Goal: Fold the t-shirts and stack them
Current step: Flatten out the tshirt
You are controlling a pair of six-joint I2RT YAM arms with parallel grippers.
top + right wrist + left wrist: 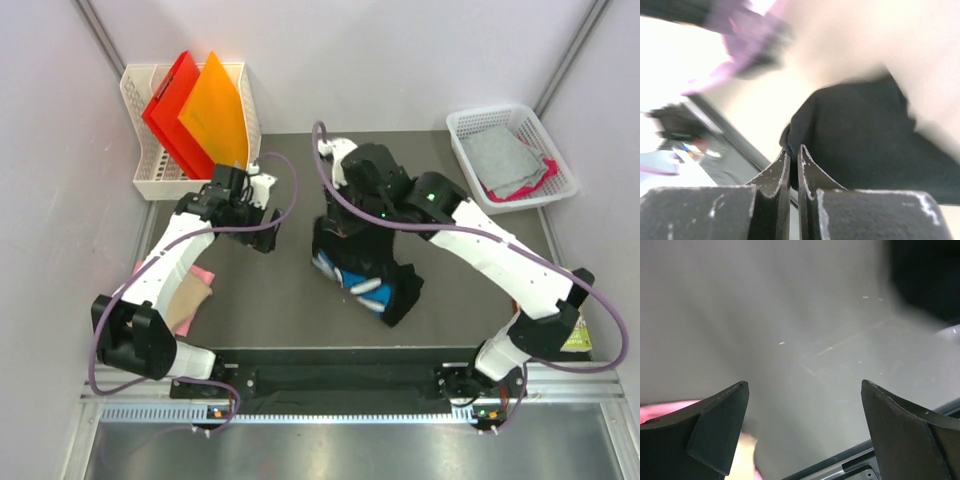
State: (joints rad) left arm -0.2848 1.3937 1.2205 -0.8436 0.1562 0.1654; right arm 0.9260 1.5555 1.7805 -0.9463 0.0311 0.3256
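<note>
The overhead view is bright, evenly lit and sharp, with only soft shadows on the grey tabletop (270, 300). The left wrist view is dimmer and hazy, its upper right corner dark. The right wrist view is blown out at upper left and heavily smeared, perhaps by motion; the black t-shirt (860, 140) has soft edges.

Left gripper (804, 384) gapes wide above grey table (790, 315), pink t-shirt (675, 405) at left.
</note>
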